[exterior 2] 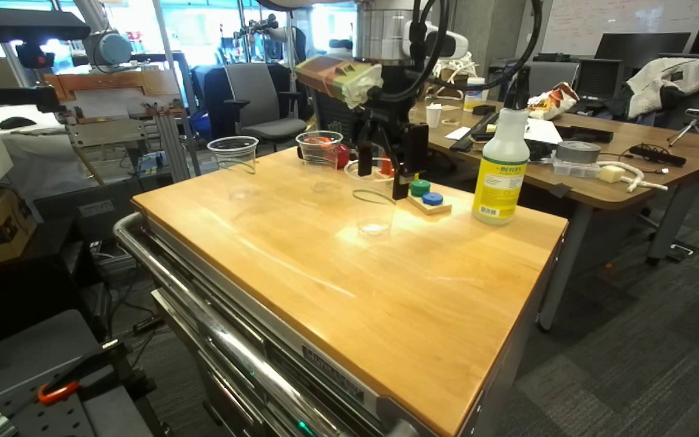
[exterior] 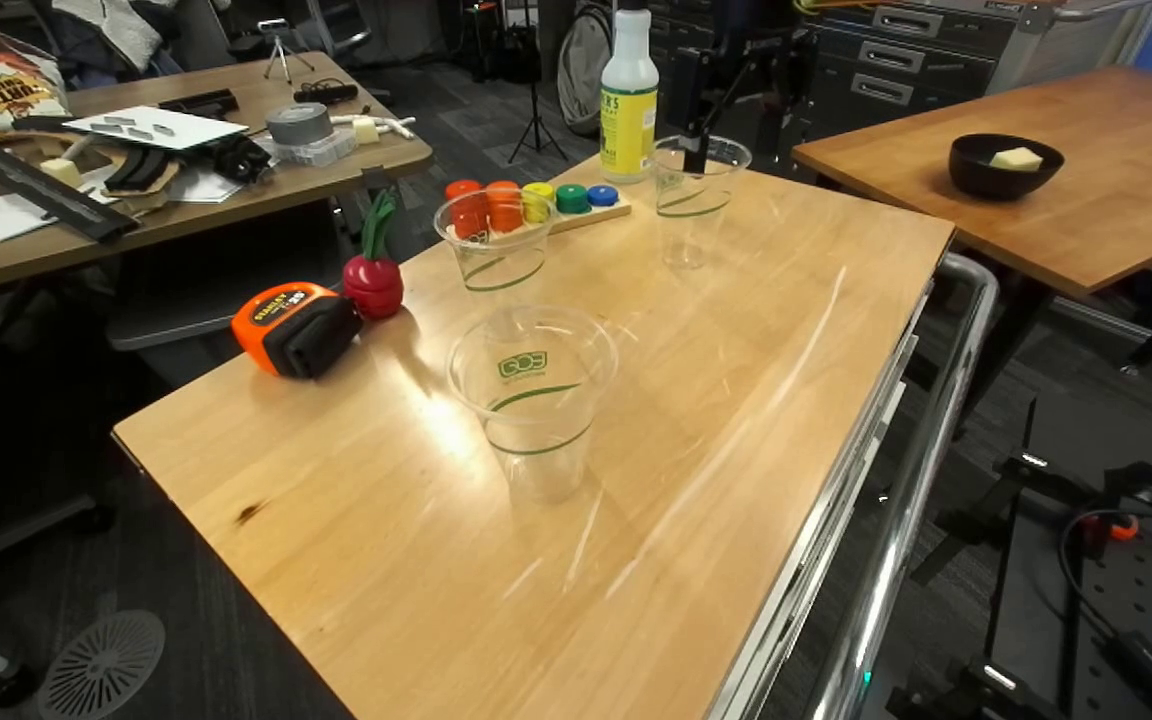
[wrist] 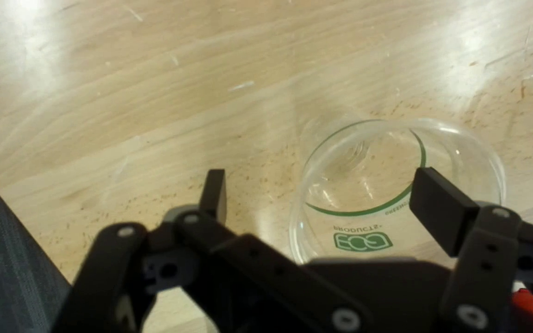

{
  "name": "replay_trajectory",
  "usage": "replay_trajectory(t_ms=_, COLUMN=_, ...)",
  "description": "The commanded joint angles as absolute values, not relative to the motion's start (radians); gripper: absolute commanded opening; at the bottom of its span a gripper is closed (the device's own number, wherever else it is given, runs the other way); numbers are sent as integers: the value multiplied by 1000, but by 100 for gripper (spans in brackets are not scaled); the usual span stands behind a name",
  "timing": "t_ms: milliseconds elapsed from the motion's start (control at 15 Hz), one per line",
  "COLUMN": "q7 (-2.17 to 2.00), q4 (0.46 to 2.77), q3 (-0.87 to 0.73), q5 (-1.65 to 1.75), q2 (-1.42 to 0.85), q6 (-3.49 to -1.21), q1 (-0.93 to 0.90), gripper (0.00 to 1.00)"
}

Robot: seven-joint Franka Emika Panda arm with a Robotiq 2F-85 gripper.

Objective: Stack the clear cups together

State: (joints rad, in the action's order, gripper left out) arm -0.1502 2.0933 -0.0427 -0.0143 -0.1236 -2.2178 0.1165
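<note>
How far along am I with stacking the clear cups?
Done: nothing stacked; in an exterior view the nearest cup, the cup just behind it and the cup by the spray bottle stand apart. In hand: nothing gripped; the open claw is at that last cup, one finger seemingly over its mouth, the other outside. Left: likely gripping and lifting it, then nesting all three.

Bright windows (exterior 2: 325,21) beyond 1 grey office chair (exterior 2: 254,91); whiteboard (exterior 2: 628,15); dark carpeted floor (exterior 2: 634,376).
</note>
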Motion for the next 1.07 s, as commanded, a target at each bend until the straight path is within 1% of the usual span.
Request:
replay_trajectory(t_ms=0, q7=-166, q4=2033, q3=-62, q5=-22, q2=-166, q6=-2228, q1=102, gripper=75)
replay_trajectory(t_ms=67, q7=-164, q4=2027, q3=-63, q5=-24, q2=-171, q6=-2220, q1=104, gripper=74)
replay_trajectory(t_ms=267, q7=-167, q4=2016, q3=-72, q5=-12, q2=-178, q6=-2204, q1=105, gripper=49)
replay_trajectory(t_ms=400, q7=-175, q4=2009, q3=-81, q5=-7, q2=-185, q6=-2194, q1=106, gripper=35)
replay_trajectory(t_ms=600, q7=-195, q4=2010, q3=-92, q5=-9, q2=-190, q6=-2190, q1=107, gripper=11)
replay_trajectory(t_ms=667, q7=-200, q4=2008, q3=-95, q5=-11, q2=-194, q6=-2183, q1=107, gripper=4)
replay_trajectory(t_ms=733, q7=-203, q4=2005, q3=-95, q5=-22, q2=-199, q6=-2171, q1=108, gripper=0)
replay_trajectory(t_ms=1000, q7=-245, q4=1962, q3=-97, q5=-64, q2=-222, q6=-2085, q1=112, gripper=2)
